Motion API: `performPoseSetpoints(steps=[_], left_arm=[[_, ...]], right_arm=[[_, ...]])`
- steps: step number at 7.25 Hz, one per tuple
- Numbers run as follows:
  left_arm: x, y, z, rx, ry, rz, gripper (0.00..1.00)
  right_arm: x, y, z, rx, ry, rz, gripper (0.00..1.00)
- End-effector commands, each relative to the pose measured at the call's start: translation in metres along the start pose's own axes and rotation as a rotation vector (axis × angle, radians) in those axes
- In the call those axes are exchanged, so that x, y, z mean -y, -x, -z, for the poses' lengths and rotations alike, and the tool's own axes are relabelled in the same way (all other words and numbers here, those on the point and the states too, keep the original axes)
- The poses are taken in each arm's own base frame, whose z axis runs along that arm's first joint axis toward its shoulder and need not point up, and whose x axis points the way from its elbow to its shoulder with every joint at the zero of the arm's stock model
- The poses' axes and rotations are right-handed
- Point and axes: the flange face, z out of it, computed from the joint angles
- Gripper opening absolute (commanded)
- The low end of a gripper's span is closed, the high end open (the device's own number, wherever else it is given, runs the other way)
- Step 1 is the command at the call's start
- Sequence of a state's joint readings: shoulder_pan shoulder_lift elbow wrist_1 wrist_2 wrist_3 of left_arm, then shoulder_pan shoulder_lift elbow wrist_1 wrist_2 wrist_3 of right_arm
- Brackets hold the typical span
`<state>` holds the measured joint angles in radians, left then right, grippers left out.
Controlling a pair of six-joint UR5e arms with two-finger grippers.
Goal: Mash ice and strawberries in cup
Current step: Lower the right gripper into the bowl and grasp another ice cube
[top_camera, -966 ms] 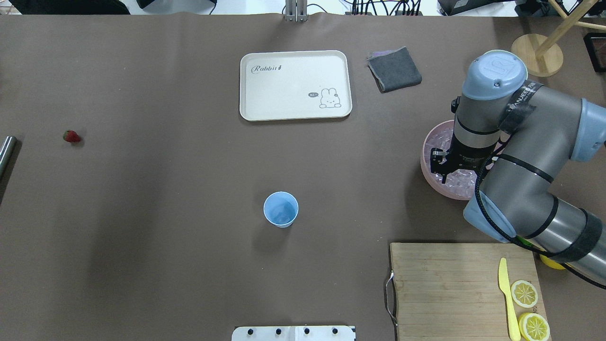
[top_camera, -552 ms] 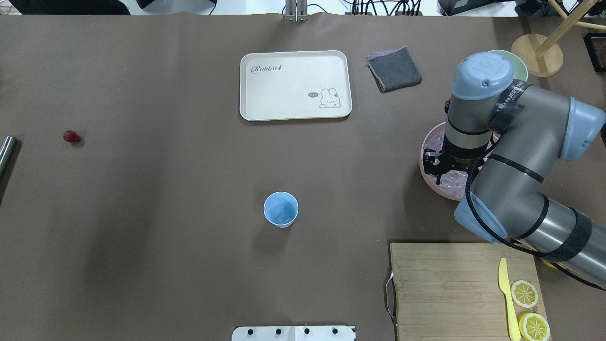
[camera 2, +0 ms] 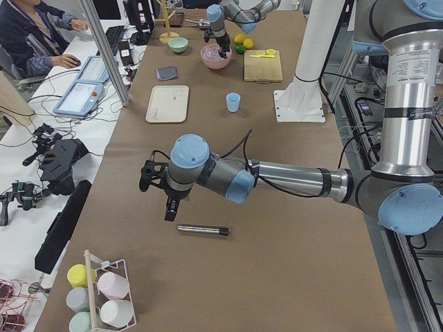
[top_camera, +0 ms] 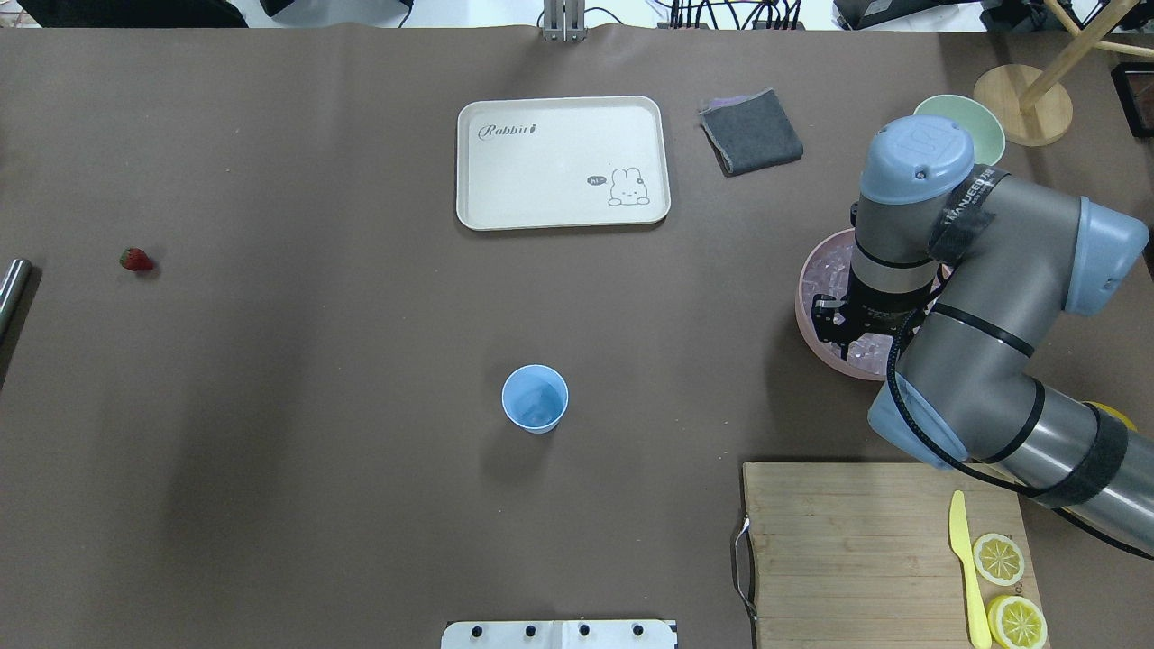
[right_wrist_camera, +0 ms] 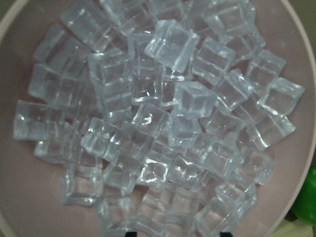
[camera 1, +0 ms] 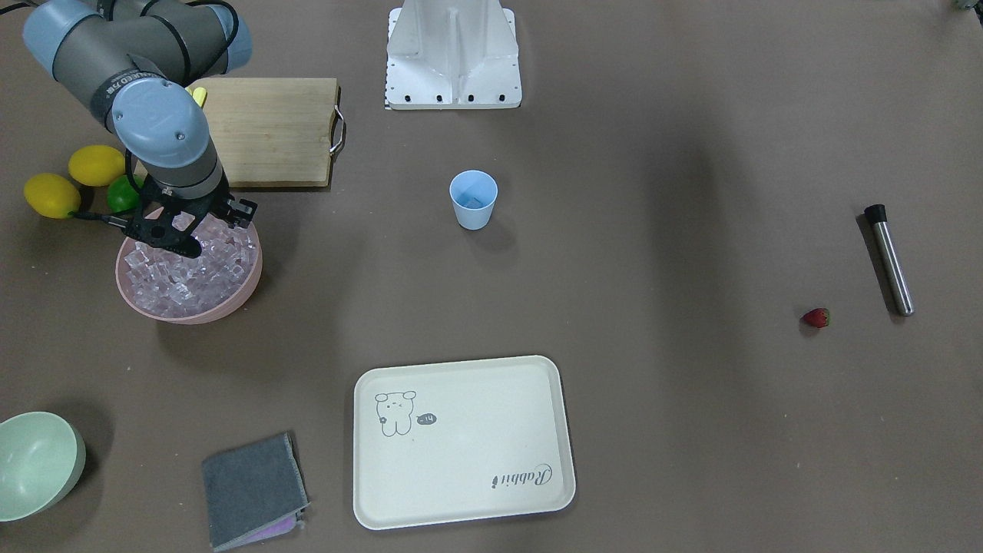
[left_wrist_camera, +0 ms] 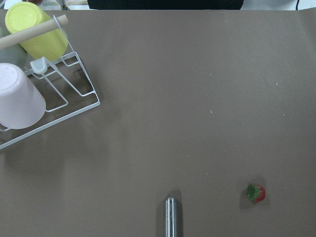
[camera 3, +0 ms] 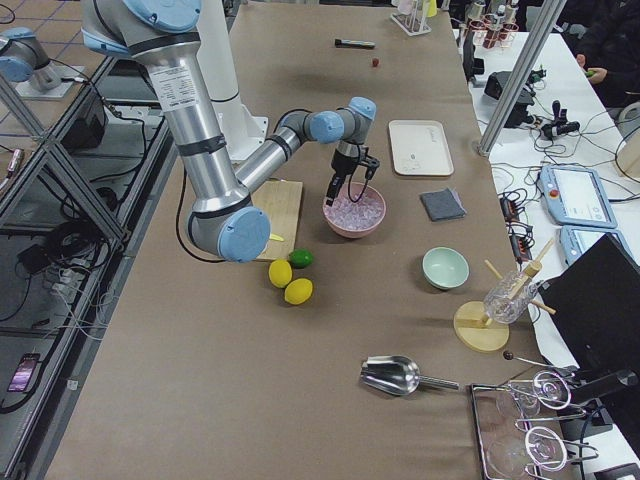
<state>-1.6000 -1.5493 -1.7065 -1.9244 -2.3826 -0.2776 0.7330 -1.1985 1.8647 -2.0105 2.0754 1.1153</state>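
Right hand [top_camera: 837, 332] was held over the ice [right_wrist_camera: 163, 123] in the pink bowl [camera 1: 230, 303], fingers apart | left hand [camera 2: 158, 190]: spread wide | cup [top_camera: 535, 399] was stood mid-worktop [top_camera: 315, 406] | strawberry [top_camera: 136, 260] was seen well apart from it | tray [top_camera: 559, 162] was lettered "Rabbit"

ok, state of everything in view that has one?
cup: upright, mouth up, contents unclear.
ice: loose cubes heaped in the pink bowl.
strawberry: whole, lying on the table, far from the cup.
right gripper: over the ice, jaws apart.
left gripper: above the table by the metal rod, jaws wide open.
metal rod: lying flat.
tray: bare.
cloth: folded.
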Motion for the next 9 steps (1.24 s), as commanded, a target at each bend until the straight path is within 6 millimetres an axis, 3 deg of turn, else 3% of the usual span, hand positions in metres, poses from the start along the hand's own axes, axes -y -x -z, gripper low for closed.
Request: performPoseSetpoints(steps=[1, 3, 5, 6, 9], left_arm=[[0.001, -0.002, 0.002, -0.003, -0.005, -0.006, 0.98], [0.0, -0.002, 0.001, -0.002, -0.004, -0.004, 0.98], [0.001, -0.002, 0.002, -0.003, -0.005, -0.006, 0.98], [0.001, -0.003, 0.002, -0.001, -0.006, -0.007, 0.98], [0.001, -0.002, 0.002, -0.003, -0.005, -0.006, 0.98]], right_arm=[[0.001, 0.001, -0.004, -0.007, 0.003, 0.002, 0.62], [0.001, 0.002, -0.006, -0.011, 0.005, -0.004, 0.52], [0.0, 0.002, -0.012, -0.02, 0.008, -0.004, 0.48], [0.001, 0.002, -0.014, -0.025, 0.01, -0.004, 0.41], [0.007, -0.003, -0.011, -0.022, 0.005, -0.003, 0.33]])
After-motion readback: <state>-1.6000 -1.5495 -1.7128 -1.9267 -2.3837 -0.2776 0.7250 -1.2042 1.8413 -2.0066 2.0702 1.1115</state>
